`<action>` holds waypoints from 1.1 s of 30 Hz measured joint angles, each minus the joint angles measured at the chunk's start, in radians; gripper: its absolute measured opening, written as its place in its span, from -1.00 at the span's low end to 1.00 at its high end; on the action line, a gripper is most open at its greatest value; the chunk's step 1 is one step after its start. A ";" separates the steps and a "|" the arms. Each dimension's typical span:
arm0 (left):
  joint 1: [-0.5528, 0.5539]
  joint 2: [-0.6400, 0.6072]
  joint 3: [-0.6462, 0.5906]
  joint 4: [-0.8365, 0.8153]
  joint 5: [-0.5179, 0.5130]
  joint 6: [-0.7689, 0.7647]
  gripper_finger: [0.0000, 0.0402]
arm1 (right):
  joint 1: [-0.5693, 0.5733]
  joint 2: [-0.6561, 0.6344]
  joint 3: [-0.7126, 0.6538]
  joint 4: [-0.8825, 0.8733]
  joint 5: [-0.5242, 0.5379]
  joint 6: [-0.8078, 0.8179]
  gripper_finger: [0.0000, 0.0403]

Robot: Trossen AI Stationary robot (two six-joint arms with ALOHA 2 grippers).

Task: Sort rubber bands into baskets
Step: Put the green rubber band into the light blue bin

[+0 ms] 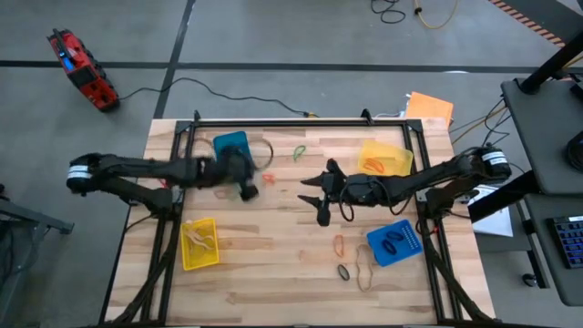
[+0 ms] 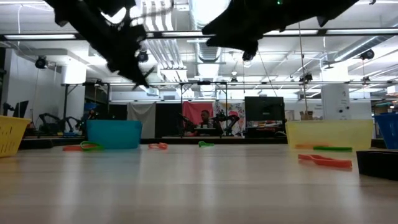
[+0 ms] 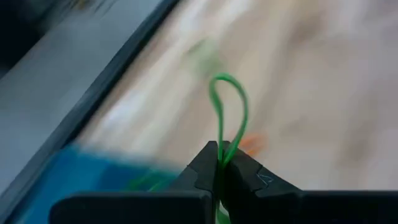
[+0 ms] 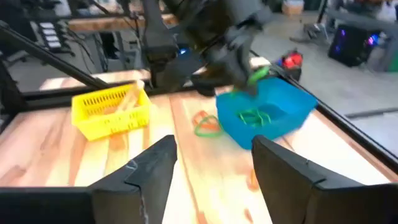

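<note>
My left gripper (image 1: 247,185) is shut on a green rubber band (image 3: 229,112) above the table, just beside the far-left blue basket (image 1: 230,146), which holds green bands (image 4: 252,117). My right gripper (image 1: 319,196) is open and empty over the table's middle; its fingers show wide apart in the right wrist view (image 4: 211,180). A yellow basket (image 1: 384,158) stands far right, a second yellow basket (image 1: 199,243) near left, and a second blue basket (image 1: 394,241) near right. Loose bands lie on the table: green (image 1: 299,152), orange (image 1: 269,178), orange (image 1: 339,243), black (image 1: 344,271), tan (image 1: 364,269). My left gripper pinches the green band between its two shut fingertips (image 3: 205,165), at one end of the loop (image 3: 221,152). The rest of the loop sticks out past the fingertips as a narrow, free oval, lifted clear of the table.
A dark frame rail (image 1: 301,123) runs along the table's far edge, with side rails at left and right. An orange sheet (image 1: 430,107) lies at the far right corner. Bare wood lies between the near baskets (image 1: 282,264). A person sits in the room far behind (image 2: 205,118).
</note>
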 joint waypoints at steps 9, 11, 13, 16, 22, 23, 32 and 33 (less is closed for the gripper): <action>0.523 0.027 0.104 -0.286 0.250 0.025 -1.00 | 0.000 0.011 -0.005 -0.033 0.004 0.023 0.08; 0.597 0.050 0.104 -0.276 0.355 0.054 -1.00 | 0.000 0.024 -0.005 -0.026 0.004 0.033 0.08; 0.641 0.080 0.104 -0.277 0.389 0.078 -1.00 | 0.000 0.027 -0.007 -0.036 0.004 0.041 0.08; 0.662 0.109 0.104 -0.273 0.390 0.098 -1.00 | 0.000 0.034 -0.007 -0.031 0.004 0.046 0.08; 0.660 0.156 0.104 -0.270 0.391 0.107 -1.00 | 0.000 0.036 -0.007 -0.031 0.004 0.046 0.08; 0.660 0.162 0.104 -0.275 0.390 0.108 -1.00 | 0.000 0.036 -0.007 -0.031 0.004 0.046 0.08; 0.660 0.165 0.104 -0.279 0.391 0.108 -0.72 | 0.000 0.036 -0.006 -0.035 0.004 0.046 0.08; 0.660 0.164 0.104 -0.283 0.392 0.108 -0.66 | 0.000 0.036 -0.006 -0.035 0.004 0.046 0.08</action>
